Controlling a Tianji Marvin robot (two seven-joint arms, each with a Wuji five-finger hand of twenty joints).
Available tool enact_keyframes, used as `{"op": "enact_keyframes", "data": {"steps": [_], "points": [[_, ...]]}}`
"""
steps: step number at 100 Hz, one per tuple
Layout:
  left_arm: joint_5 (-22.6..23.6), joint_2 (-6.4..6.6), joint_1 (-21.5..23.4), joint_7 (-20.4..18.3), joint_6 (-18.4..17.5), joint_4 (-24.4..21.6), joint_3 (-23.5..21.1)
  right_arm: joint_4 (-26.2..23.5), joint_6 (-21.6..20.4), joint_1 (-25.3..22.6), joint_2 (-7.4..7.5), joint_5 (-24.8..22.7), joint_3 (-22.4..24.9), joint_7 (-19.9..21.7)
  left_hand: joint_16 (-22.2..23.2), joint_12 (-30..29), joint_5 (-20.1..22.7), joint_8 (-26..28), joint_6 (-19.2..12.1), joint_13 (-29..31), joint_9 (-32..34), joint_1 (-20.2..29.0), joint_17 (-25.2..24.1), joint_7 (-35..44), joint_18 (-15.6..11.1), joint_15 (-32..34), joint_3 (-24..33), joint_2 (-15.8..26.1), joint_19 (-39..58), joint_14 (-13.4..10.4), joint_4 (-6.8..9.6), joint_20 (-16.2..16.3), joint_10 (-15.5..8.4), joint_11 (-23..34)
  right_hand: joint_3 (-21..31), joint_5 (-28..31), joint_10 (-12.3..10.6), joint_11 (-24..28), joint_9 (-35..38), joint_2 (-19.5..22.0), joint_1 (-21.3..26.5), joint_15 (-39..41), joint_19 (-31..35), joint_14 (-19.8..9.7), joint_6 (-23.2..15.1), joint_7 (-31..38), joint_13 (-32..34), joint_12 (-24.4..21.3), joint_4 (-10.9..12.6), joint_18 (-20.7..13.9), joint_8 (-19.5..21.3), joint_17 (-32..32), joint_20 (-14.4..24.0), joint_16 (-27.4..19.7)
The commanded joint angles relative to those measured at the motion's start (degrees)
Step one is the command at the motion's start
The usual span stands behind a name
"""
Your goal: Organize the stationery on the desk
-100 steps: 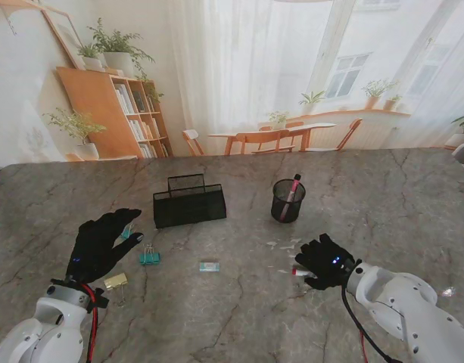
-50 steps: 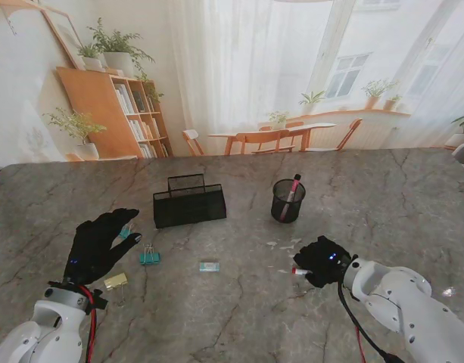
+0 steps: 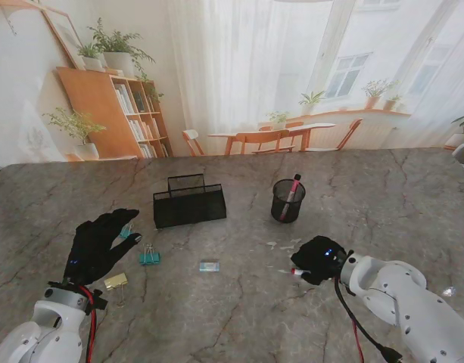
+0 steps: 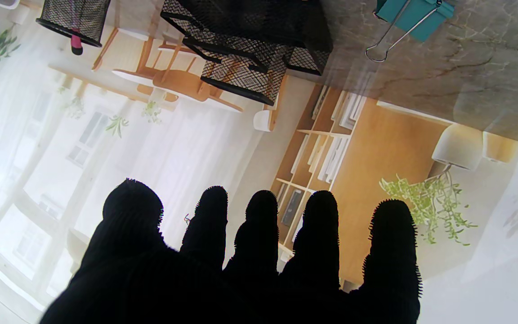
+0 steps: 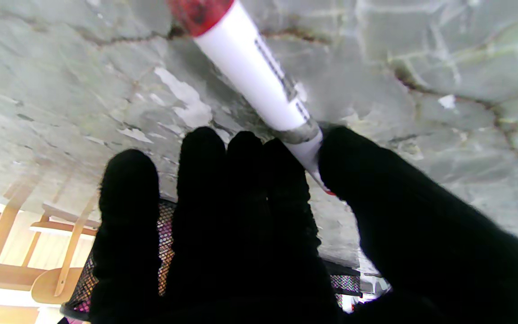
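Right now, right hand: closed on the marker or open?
Shut on it. Right hand has thumb and fingers pinching the white marker; its red-capped end sticks out of the fist.

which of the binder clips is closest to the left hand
The small teal binder clip right at the left hand's fingertips. The larger teal clip lies farther right, and the gold clip sits nearer to me, by the wrist.

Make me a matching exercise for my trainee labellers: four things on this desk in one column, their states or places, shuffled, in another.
1. white marker with red cap
2. round black mesh pen cup
3. teal binder clip
4. rectangular black mesh organiser tray

A. lying loose near the left hand
B. holds a pink pen
C. pinched in the right hand
D. stands left of the cup

Pairs: 1-C, 2-B, 3-A, 4-D
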Motion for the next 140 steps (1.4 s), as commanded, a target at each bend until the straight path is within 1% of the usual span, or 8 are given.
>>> {"op": "enact_keyframes", "data": {"steps": [1, 33, 47, 60, 95, 109, 114, 140], "points": [[0.0, -0.19, 0.3, 0.1, 0.2, -0.2, 0.1, 2.1, -0.6, -1.3, 0.15, 0.0, -0.6, 2.9, 0.3, 0.0, 0.4, 0.6, -0.5, 0.6, -0.6, 1.3, -0.2, 0.0, 0.2, 0.8, -0.4, 4.6, 0.8, -0.1, -0.03, 1.8, -0.1, -0.3, 2.1, 3.2, -1.9, 3.5, 2.6, -7.0, 3.2, 1.8, 2.7, -3.4, -12.1, 2.9, 1.1, 2.4, -1.1, -0.6, -1.4, 1.4, -1.0, -0.4], [0.1, -0.18, 0.3, 0.0, 0.2, -0.2, 0.1, 5.7, 0.6, 1.7, -0.43, 6.0, -3.1, 4.6, 0.4, 0.0, 0.3, 0.6, -0.5, 0.7, -0.6, 1.3, -0.2, 0.0, 0.1, 0.8, -0.4, 4.6, 0.9, -0.2, -0.04, 1.8, 0.0, -0.3, 23.2, -1.8, -4.2, 12.0, -0.5, -8.4, -4.3, 7.1, 3.6, -3.8, -15.1, 13.1, -1.2, 12.6, 5.0, -0.2, 13.1, 0.0, -1.5, -0.4], [0.0, -0.2, 0.4, 0.1, 0.3, -0.2, 0.1, 7.3, 1.4, 3.2, -0.82, 9.7, -4.3, 5.7, 0.4, 0.1, 0.4, 0.6, -0.6, 0.8, 0.2, 1.3, -0.2, 0.1, 0.2, 0.9, -0.4, 4.6, 0.9, -0.2, -0.03, 1.8, 0.2, 0.0, 24.7, -7.0, -3.9, 15.8, -4.7, 1.2, -8.2, 8.7, 3.5, -2.6, -12.9, 20.4, -4.1, 14.0, 17.6, 0.9, 20.0, -2.4, 0.0, -0.7], [0.0, -0.19, 0.4, 0.1, 0.3, -0.2, 0.1, 8.4, 2.0, 4.1, -1.3, 12.9, -5.0, 5.7, 0.5, 0.2, 0.5, 0.6, -0.7, 1.0, 0.9, 1.2, -0.1, 0.1, 0.2, 1.0, -0.4, 4.6, 1.0, -0.2, -0.04, 1.9, 0.3, 0.1, 26.6, -6.8, -2.6, 17.0, -4.7, 4.6, -10.4, 9.0, 3.6, -1.2, -11.2, 23.4, -4.1, 13.8, 22.5, 2.7, 22.4, -2.9, 0.6, -0.3], [0.0, -0.19, 0.4, 0.1, 0.3, -0.2, 0.1, 5.8, 3.8, 2.4, -2.86, 18.2, -2.2, 3.5, 0.6, 0.2, 0.5, 0.6, -0.6, 1.1, 0.4, 1.2, -0.1, 0.1, 0.1, 1.0, -0.4, 4.6, 1.0, 0.0, -0.03, 1.9, 0.3, -0.1, 27.8, -5.4, -3.4, 17.2, -3.3, 3.8, -10.7, 8.9, 3.3, -1.8, -12.7, 23.7, -2.5, 13.5, 23.5, 3.0, 23.1, -0.4, 0.2, -1.0], [0.0, -0.19, 0.3, 0.1, 0.2, -0.1, 0.1, 2.6, 6.2, 0.4, -3.85, 21.0, 0.0, 2.2, 0.6, 0.2, 0.4, 0.6, -0.6, 1.0, 0.4, 1.3, -0.1, 0.1, 0.1, 1.0, -0.4, 4.7, 1.0, -0.1, -0.03, 1.9, 0.3, 0.0, 27.7, -4.8, -3.4, 16.9, -3.2, 1.8, -9.3, 8.8, 2.9, -1.9, -13.7, 23.0, -2.3, 13.5, 21.8, 2.5, 23.0, 0.2, -0.4, -1.3], [0.0, -0.19, 0.3, 0.1, 0.2, -0.1, 0.1, 1.4, 7.1, -0.3, -4.13, 21.7, 0.8, 1.9, 0.6, 0.2, 0.4, 0.6, -0.5, 1.1, 0.2, 1.4, -0.1, 0.1, 0.1, 1.1, -0.4, 4.6, 1.1, -0.1, -0.02, 1.9, 0.1, -0.1, 28.7, -4.5, -3.5, 16.4, -3.0, 0.7, -9.0, 8.6, 3.0, -2.2, -14.1, 22.3, -2.2, 13.6, 18.8, 2.2, 23.2, 0.3, -0.8, -1.5], [-0.1, -0.2, 0.4, 0.1, 0.2, -0.1, 0.1, -4.2, 14.6, -2.7, -6.29, 29.8, 3.2, -0.5, 0.7, 0.2, 0.4, 0.6, -0.6, 1.1, 0.5, 1.3, -0.1, 0.1, 0.1, 1.1, -0.4, 4.6, 1.1, -0.1, -0.04, 1.9, 0.3, -0.1, 30.2, -3.2, -3.4, 15.5, -2.0, -2.2, -7.6, 8.1, 2.8, -1.6, -14.3, 22.0, -1.7, 13.5, 16.9, 2.5, 22.7, 0.6, -1.1, -1.5]]}}
